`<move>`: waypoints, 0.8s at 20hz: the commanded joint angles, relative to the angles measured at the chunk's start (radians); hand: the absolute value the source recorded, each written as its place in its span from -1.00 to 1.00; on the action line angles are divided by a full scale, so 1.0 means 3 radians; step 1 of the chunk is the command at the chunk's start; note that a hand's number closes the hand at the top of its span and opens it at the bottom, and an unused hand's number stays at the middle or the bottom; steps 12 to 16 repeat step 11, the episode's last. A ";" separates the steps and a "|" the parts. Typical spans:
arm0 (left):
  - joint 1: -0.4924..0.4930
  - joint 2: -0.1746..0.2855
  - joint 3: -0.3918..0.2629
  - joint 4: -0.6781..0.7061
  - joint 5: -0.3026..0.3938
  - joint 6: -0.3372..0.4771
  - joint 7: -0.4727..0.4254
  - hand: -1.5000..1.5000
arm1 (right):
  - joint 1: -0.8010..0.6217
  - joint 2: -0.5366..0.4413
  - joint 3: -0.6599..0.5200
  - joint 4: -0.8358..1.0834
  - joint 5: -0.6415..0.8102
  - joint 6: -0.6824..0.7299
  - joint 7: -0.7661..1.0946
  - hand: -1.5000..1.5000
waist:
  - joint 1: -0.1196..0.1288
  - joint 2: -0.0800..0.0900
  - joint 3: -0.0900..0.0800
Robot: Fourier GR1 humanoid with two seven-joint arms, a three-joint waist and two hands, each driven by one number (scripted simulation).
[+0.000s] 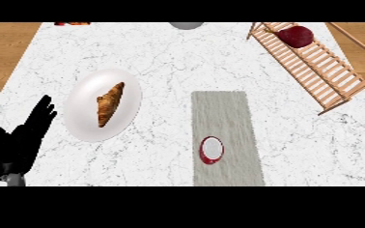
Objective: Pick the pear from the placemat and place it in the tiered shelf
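Observation:
A grey placemat [227, 121] lies at the counter's middle, running toward the near edge. On its near left part sits a small round thing [212, 150] with a red rim and a white face; I cannot tell whether it is the pear. The wooden tiered shelf [314, 70] slants across the far right, and a dark red rounded fruit [295, 36] rests on its upper slats. My left hand [28, 135] stands at the lower left edge, open with fingers up, well apart from the placemat. My right hand does not show.
A white plate [85, 121] with a croissant [110, 104] lies left of the placemat, close to my left hand. A grey round object [187, 25] and a red-orange item [71, 23] peek in at the far edge. The marble counter [178, 63] ends at wood on both sides.

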 commanded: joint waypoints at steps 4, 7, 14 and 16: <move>0.0086 0.0027 0.0072 -0.0064 -0.0026 0.0072 0.0031 0.00 | 0.0133 -0.0086 -0.0141 -0.1299 -0.0054 0.1278 0.0722 -1.00 | -0.0136 -0.0071 -0.0003; 0.0185 0.0004 0.0074 -0.0012 0.0020 0.0006 0.0014 0.00 | 0.0173 -0.0131 -0.0346 -0.1622 -0.0267 0.1720 0.0726 -1.00 | -0.0185 -0.0090 -0.0005; 0.0257 0.0031 0.0127 -0.0040 0.0012 0.0025 -0.0025 0.00 | 0.0252 -0.0071 -0.0506 -0.2076 -0.0408 0.2085 0.0714 -1.00 | -0.0234 -0.0114 -0.0008; 0.0257 0.0031 0.0127 -0.0040 0.0012 0.0025 -0.0025 0.00 | 0.0252 -0.0071 -0.0506 -0.2076 -0.0408 0.2085 0.0714 -1.00 | -0.0234 -0.0114 -0.0008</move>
